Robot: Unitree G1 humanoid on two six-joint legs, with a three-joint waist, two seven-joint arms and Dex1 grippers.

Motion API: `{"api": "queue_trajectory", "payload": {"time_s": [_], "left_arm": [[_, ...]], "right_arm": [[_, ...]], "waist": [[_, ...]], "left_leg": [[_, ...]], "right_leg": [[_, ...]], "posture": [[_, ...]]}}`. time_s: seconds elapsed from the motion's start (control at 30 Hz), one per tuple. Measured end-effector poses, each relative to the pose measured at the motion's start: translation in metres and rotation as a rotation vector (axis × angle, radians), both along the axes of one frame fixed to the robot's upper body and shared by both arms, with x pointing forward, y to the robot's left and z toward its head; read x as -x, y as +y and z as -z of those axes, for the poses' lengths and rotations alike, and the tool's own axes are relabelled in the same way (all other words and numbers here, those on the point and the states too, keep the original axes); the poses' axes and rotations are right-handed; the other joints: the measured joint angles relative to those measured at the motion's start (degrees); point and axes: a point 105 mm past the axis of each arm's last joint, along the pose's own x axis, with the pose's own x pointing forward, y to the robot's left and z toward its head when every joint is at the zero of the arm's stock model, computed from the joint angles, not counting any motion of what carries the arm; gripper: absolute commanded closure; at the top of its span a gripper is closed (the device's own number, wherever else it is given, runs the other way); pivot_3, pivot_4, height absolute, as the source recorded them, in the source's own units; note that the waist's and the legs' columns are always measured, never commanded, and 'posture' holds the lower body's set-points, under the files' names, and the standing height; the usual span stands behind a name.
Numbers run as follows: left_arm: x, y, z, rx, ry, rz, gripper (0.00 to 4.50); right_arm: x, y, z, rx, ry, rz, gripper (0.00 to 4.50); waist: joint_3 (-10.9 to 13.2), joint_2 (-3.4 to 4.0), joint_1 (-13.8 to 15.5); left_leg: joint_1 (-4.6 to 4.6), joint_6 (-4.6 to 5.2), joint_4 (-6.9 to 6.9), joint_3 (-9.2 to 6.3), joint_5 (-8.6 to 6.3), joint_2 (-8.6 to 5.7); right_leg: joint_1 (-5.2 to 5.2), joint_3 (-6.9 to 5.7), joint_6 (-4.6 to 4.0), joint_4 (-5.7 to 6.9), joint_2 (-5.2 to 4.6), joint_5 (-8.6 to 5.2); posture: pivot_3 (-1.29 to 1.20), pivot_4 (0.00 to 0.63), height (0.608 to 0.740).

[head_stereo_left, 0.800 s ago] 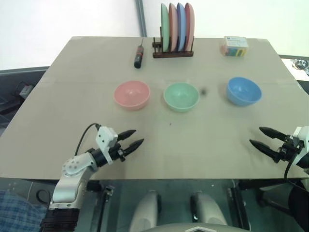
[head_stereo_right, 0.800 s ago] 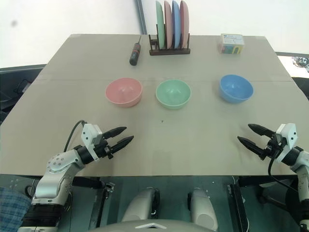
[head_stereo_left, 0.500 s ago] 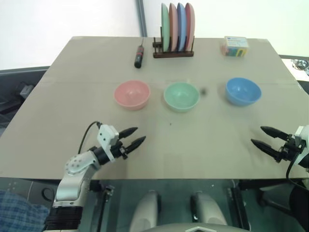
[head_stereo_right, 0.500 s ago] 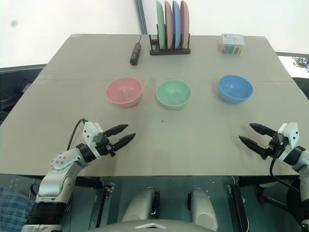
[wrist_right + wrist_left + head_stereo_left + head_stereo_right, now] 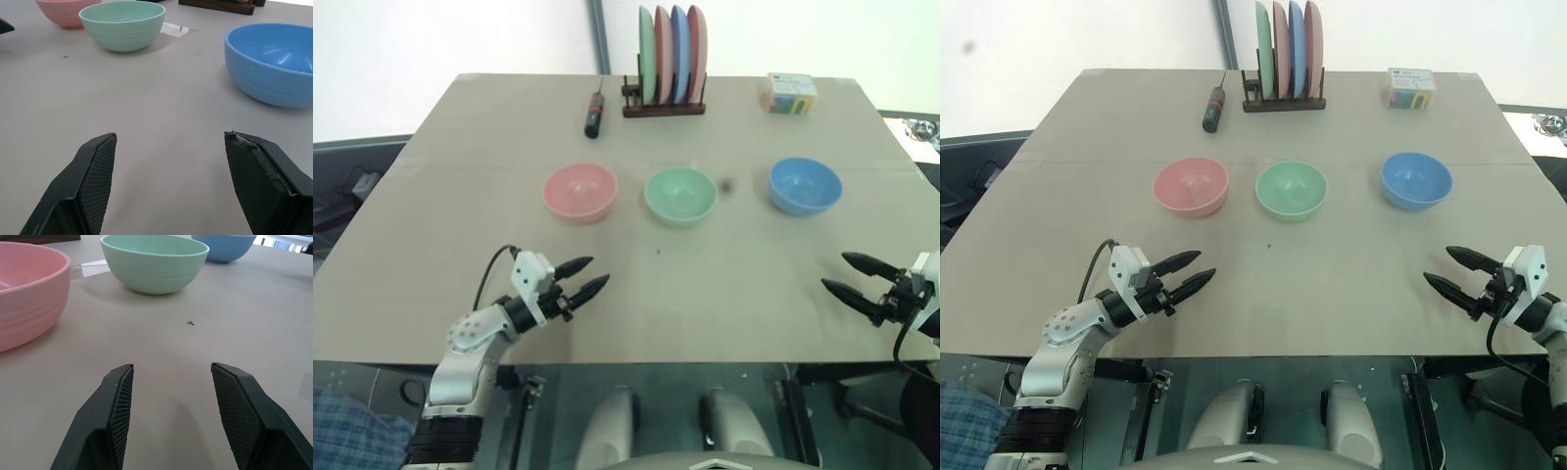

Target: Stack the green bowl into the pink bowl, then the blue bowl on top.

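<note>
Nothing's been grabbed yet; green bowl [image 5: 680,196] is sat mid-desk, pink bowl [image 5: 580,192] left of it, blue bowl [image 5: 805,185] right; left claw [image 5: 583,276] and right claw [image 5: 847,274] are kept spread, empty, nearer than it, probably readied for the reach.

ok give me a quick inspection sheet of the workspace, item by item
surface: tan table, a small dark speck near the middle
job's things: pink bowl, green bowl and blue bowl in a row, apart, all upright, none stacked
clutter: plate rack with four plates on edge, dark screwdriver, small colourful box, all along the far edge
grippers: left hand open, holding nothing, near the front edge; right hand open, holding nothing, in front of the blue bowl
cables: black cable looping at the left wrist
surroundings: white wall behind, checked cloth at lower left
</note>
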Motion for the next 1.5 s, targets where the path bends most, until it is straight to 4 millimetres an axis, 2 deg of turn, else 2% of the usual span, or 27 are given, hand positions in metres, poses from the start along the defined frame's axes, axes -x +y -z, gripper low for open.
{"api": "queue_trajectory", "payload": {"time_s": [0.13, 0.27, 0.4, 0.6, 0.7, 0.87, 1.07, 1.27, 1.5], "left_arm": [[-0.008, 0.001, -0.001, -0.015, 0.012, -0.042, 1.80], [-0.021, -0.001, -0.006, -0.057, 0.032, -0.093, 1.80], [-0.046, -0.005, -0.029, -0.180, -0.044, -0.180, 1.80], [-0.082, -0.015, -0.074, -0.363, -0.229, -0.283, 1.80], [-0.089, -0.023, -0.085, -0.442, -0.282, -0.278, 1.80], [-0.110, -0.023, -0.069, -0.574, -0.255, -0.270, 1.80], [-0.124, -0.016, -0.075, -0.602, -0.260, -0.292, 1.80], [-0.132, -0.016, -0.061, -0.663, -0.221, -0.244, 1.80], [-0.138, -0.041, -0.095, -0.521, -0.320, -0.202, 1.80]], "right_arm": [[0.002, 0.011, -0.005, -0.022, -0.017, -0.035, 0.82], [0.005, 0.036, -0.026, -0.101, -0.101, -0.114, 0.82], [0.008, 0.056, -0.050, -0.148, -0.166, -0.195, 0.82], [0.007, 0.072, -0.059, -0.153, -0.169, -0.247, 0.82], [0.007, 0.073, -0.059, -0.154, -0.164, -0.253, 0.82], [0.007, 0.072, -0.057, -0.148, -0.154, -0.261, 0.82], [0.009, 0.069, -0.054, -0.136, -0.149, -0.252, 0.82], [0.011, 0.066, -0.051, -0.135, -0.142, -0.237, 0.82], [0.014, 0.061, -0.049, -0.129, -0.145, -0.208, 0.82]], "waist": [[0.0, 0.00, 0.0], [0.0, 0.00, 0.0], [0.0, -0.02, 0.2], [0.0, -0.05, 0.1], [0.0, -0.04, 0.1], [0.0, -0.05, 0.0], [0.0, -0.05, 0.1], [0.0, -0.06, 0.1], [0.0, -0.07, 0.1]], "left_leg": [[0.00, 0.00, 0.00, -0.03, 0.00, 0.00], [-0.01, 0.00, 0.00, -0.06, 0.00, 0.00], [-0.02, 0.00, 0.01, -0.10, 0.00, -0.03], [-0.08, -0.01, -0.01, -0.14, 0.00, -0.07], [-0.08, -0.01, -0.06, -0.13, 0.00, -0.11], [-0.07, -0.01, -0.09, -0.12, 0.01, -0.11], [-0.13, -0.01, -0.09, -0.13, 0.00, -0.12], [-0.14, -0.01, -0.09, -0.13, 0.01, -0.14], [-0.15, -0.01, -0.09, -0.13, 0.01, -0.17]], "right_leg": [[0.00, -0.01, 0.01, 0.02, 0.01, 0.00], [0.00, -0.04, 0.02, 0.03, 0.02, 0.01], [0.02, -0.07, 0.03, 0.01, 0.01, 0.01], [0.00, -0.09, 0.04, -0.01, 0.01, 0.01], [0.00, -0.07, 0.04, -0.03, 0.00, 0.01], [-0.04, -0.08, 0.04, -0.01, 0.01, 0.01], [-0.08, -0.08, 0.05, -0.01, 0.00, 0.01], [-0.09, -0.09, 0.05, 0.01, -0.01, 0.01], [-0.10, -0.08, 0.05, 0.01, -0.04, 0.01]], "posture": [[0.00, 0.150, 0.740], [0.00, 0.150, 0.740], [0.00, 0.150, 0.740], [0.00, 0.150, 0.740], [0.00, 0.150, 0.740], [0.00, 0.150, 0.740], [0.00, 0.150, 0.740], [0.00, 0.150, 0.740], [0.00, 0.150, 0.740]]}}
